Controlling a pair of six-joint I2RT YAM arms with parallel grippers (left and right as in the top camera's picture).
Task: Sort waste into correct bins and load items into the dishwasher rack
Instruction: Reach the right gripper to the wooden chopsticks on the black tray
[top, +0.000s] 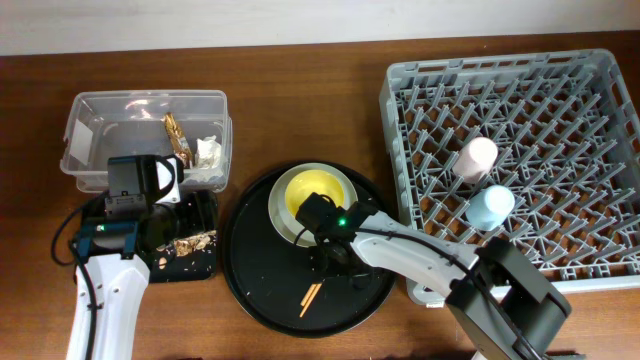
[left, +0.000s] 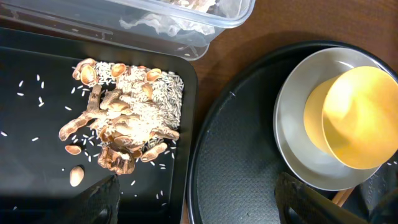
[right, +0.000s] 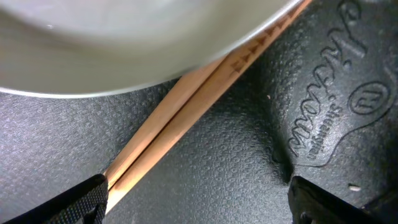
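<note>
My right gripper (top: 332, 262) is open and low over the round black tray (top: 260, 290). In the right wrist view (right: 199, 205) its left finger is right beside the wooden chopsticks (right: 186, 112), which lie under the edge of the grey-green plate (right: 124, 37). The chopstick tips also show in the overhead view (top: 312, 293). The yellow bowl (top: 312, 192) sits on the plate (top: 280, 215). My left gripper (top: 150, 222) is open and empty above the shallow black tray (top: 205, 268), which holds food scraps (left: 124, 124). The clear tub (top: 90, 100) holds a napkin (top: 207, 150) and the wrapper strip (top: 178, 135).
The grey dishwasher rack (top: 500, 70) stands at the right with a pink cup (top: 478, 158) and a blue cup (top: 490, 207) upside down on its pegs. Loose rice grains (left: 28, 87) are scattered over the black tray. Bare wooden table lies between the tub and the rack.
</note>
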